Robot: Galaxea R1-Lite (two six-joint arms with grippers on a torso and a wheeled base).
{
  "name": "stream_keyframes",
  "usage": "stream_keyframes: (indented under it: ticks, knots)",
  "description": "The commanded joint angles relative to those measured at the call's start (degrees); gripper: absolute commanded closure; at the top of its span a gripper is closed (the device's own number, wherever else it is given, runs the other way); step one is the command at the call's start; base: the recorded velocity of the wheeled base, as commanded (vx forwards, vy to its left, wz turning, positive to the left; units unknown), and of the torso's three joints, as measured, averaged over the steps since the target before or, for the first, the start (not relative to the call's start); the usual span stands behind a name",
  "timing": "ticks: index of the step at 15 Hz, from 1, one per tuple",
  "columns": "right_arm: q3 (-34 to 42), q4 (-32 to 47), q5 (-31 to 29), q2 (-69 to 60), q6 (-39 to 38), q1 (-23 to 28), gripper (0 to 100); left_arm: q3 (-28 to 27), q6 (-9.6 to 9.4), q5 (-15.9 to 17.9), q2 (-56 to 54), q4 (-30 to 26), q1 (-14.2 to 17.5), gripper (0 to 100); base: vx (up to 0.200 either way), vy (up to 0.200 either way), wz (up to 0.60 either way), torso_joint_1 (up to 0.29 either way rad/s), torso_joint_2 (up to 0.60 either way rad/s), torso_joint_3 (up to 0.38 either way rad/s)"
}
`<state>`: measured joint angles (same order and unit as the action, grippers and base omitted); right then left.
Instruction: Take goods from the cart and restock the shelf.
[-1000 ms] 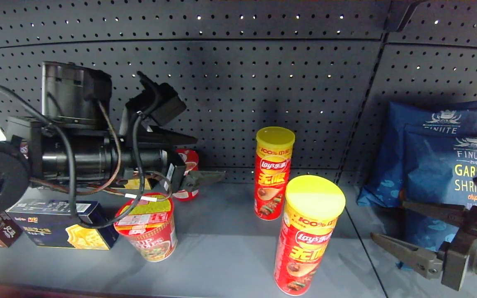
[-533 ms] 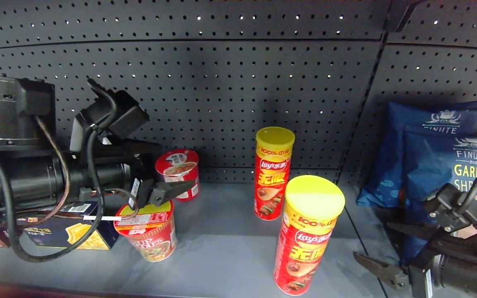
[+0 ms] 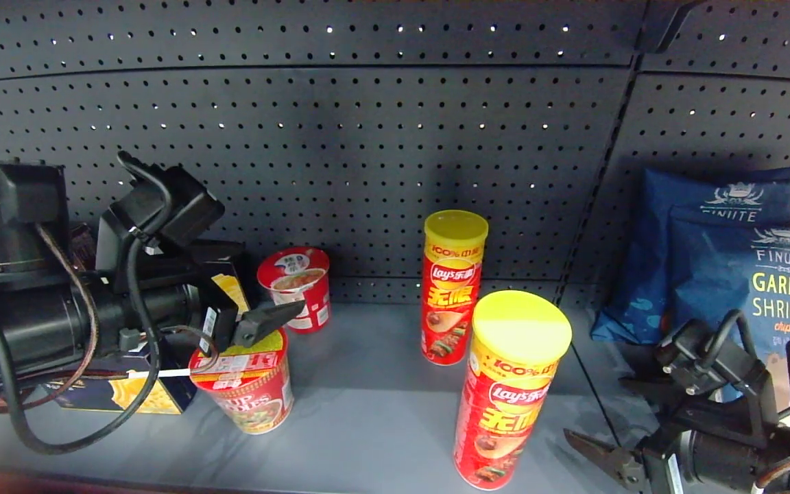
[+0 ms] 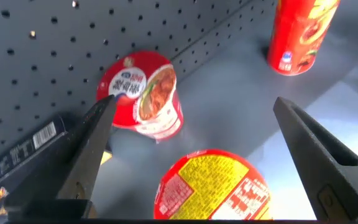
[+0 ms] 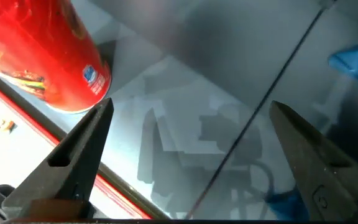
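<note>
Jaws of left gripper point(image 4: 194, 106) spread wide, empty, poised over front noodle cup point(image 4: 213, 186) on shelf point(image 3: 374, 412); right gripper point(image 5: 191, 104) likewise wide, empty, low beside front chip can point(image 3: 508, 391); rear cup point(image 3: 297, 285), rear can point(image 3: 453, 285) farther back; front cup likely light, thin-walled, crushable — grip mid-body, gently; can probably stiff, smooth, tippy — take around middle.

Left end effector moved sideways, right one came down.
</note>
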<state>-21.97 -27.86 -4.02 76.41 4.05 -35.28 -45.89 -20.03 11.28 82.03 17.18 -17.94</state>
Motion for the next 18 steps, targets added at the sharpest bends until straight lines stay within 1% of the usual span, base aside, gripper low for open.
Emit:
stream_keyframes:
  ticks: [1, 2, 3, 5, 8, 11, 12, 14, 18]
  knots:
    - [-0.36, -0.62, -0.28, 2.52, 0.0, -1.11, 0, 1.59, -0.01, -0.03, 0.06, 0.31, 0.01, 0, 0.0, 0.0, 0.0, 0.0, 0.0, 0.0]
    - [-0.62, -1.5, -0.37, 3.22, 0.0, -1.11, 0, 2.91, -0.01, -0.03, 0.06, 1.54, 0.01, 0, 0.0, 0.0, 0.0, 0.0, 0.0, 0.0]
    - [-1.41, -2.2, -0.37, 4.54, -0.09, -0.76, 0, 4.31, 0.08, -0.03, 0.24, 4.01, 0.01, 0, 0.0, 0.0, 0.0, 0.0, 0.0, 0.0]
    - [-2.11, -3.7, -0.28, 5.42, -0.18, -0.4, 0, 4.58, 0.08, -0.11, 0.15, 5.41, 0.1, 0, 0.0, 0.0, 0.0, 0.0, 0.0, 0.0]
    - [-2.73, -4.14, -0.9, 3.31, 0.0, -0.67, 0, 4.14, 0.17, -0.03, -0.82, 4.71, 0.19, 0, 0.0, 0.0, 0.0, 0.0, 0.0, 0.0]
    - [-0.88, -4.22, -1.34, 2.34, -0.27, -3.3, 0, 4.4, 0.17, -0.11, -1.61, 4.44, 0.19, 0, 0.0, 0.0, 0.0, 0.0, 0.0, 0.0]
    - [1.49, -5.19, -1.34, 2.25, -0.09, -2.95, 0, 3.87, 0.17, -0.2, -1.52, 4.53, 0.19, 0, 0.0, 0.0, 0.0, 0.0, 0.0, 0.0]
    - [2.98, -6.51, -1.25, 2.34, 0.0, -2.07, 0, 3.96, 0.25, -0.55, -1.43, 4.53, 0.19, 0, 0.0, 0.0, 0.0, 0.0, 0.0, 0.0]
    - [1.4, -6.69, -0.99, 5.06, 0.08, -2.16, 0, 4.14, 0.25, -0.55, -1.26, 4.8, 0.19, 0, 0.0, 0.0, 0.0, 0.0, 0.0, 0.0]
